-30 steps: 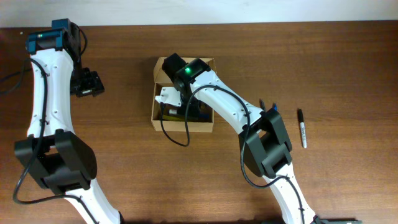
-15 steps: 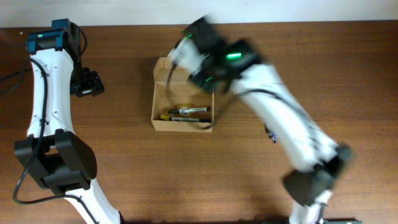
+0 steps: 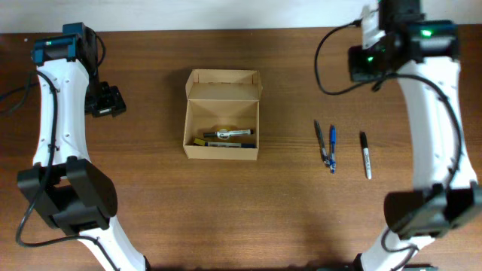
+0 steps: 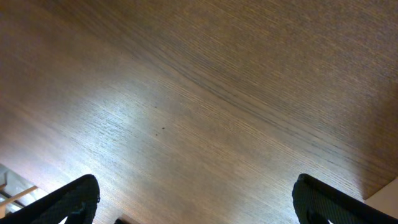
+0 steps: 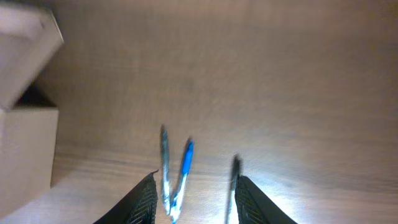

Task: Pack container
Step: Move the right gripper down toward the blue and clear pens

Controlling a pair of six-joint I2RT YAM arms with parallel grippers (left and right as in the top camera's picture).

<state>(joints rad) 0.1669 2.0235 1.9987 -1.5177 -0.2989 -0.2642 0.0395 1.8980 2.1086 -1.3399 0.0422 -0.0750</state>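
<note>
- Our right pincer [image 5: 194, 198] hangs half-open, empty, pens [image 5: 186, 158] ahead of it: likely next for the box [image 3: 223, 153].
- Our left pincer [image 4: 196, 200] gapes wide, empty.

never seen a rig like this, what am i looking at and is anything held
Two white robot arms stand at a brown wooden table, each ending in a two-finger gripper. One picture looks straight down from above. The other two come from wrist cameras; the dark shapes at their bottom edges are the arm's own fingers. The left gripper and the right gripper are both open, holding nothing. On the table sits a small tan cardboard box, flap lid up, a few pens inside. Right of it lie two blue pens and a black marker.
</note>
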